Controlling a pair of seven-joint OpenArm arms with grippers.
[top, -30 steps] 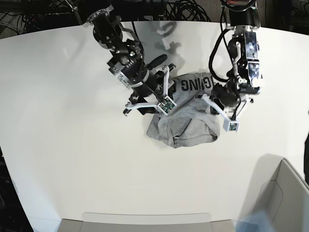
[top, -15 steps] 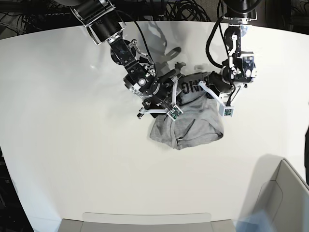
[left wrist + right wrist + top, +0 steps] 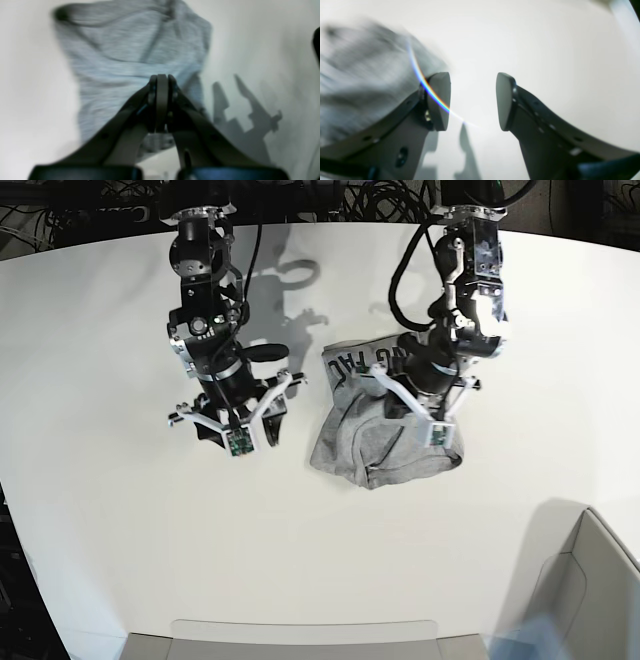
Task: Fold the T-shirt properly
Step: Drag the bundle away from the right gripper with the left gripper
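On the left of the base view, the right gripper (image 3: 472,100) hangs released, jaws wide apart with only bare table (image 3: 100,510) between them. In its wrist view, grey cloth sits just beyond the left-hand finger without touching either pad.

In the middle lies the only cloth in view, a small crumpled grey garment (image 3: 385,440) with a dark band (image 3: 352,365) along its far edge. It looks more like a shirt than shorts. This is the T-shirt itself, bunched up. The garment runs from the band towards the near edge of the table, bunched and about as wide as it is long. Seen from the base view, it lies to the right of the right gripper, near but apart.

Over the right part of the garment, the left gripper (image 3: 162,82) is clenched, tips pressed together with nothing visible between them. Cloth spreads beyond and beneath it. This arm is plainly the nearer, so my guess is that any grab falls to it.

The only writing is the black letters on the band, roughly "FAC". The rest is covered by the arm.
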